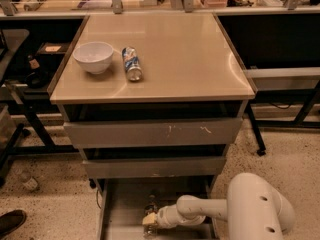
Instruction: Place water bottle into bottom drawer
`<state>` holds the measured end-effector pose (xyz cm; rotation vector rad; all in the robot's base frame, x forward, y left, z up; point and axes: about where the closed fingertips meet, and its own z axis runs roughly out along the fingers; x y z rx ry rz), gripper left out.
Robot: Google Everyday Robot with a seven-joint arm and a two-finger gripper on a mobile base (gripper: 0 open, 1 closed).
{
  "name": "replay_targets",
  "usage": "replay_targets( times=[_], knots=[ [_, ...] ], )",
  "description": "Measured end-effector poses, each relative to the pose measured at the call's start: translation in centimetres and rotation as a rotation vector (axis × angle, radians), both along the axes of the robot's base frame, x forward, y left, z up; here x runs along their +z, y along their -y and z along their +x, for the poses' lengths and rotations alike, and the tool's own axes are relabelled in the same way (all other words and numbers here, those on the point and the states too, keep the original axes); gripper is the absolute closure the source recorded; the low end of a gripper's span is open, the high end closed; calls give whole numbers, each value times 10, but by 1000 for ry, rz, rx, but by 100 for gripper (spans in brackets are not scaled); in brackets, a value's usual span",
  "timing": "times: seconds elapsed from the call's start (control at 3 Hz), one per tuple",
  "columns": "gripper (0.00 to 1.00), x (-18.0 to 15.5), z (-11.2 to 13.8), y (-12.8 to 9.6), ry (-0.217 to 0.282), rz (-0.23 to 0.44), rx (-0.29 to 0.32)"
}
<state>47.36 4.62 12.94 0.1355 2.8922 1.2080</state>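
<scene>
The bottom drawer (120, 209) is pulled out under the cabinet, a grey shallow tray with low walls. My gripper (149, 220) is down inside it, near the drawer's front middle, at the end of my white arm (200, 211) that reaches in from the right. The water bottle (151, 203) shows as a small clear shape right at the gripper's tip, inside the drawer. Only its middle is hidden by the gripper.
A white bowl (93, 56) and a blue-and-silver soda can (132, 64) lie on the cabinet top (190, 59). The top drawer front (150, 132) and middle drawer front (155, 166) overhang the open drawer. A shoe (11, 223) is on the floor at left.
</scene>
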Motion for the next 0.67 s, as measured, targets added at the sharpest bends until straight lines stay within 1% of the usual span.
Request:
replay_targets(
  times=[0.67],
  knots=[
    [35, 0, 0, 0, 0, 0, 0]
  ],
)
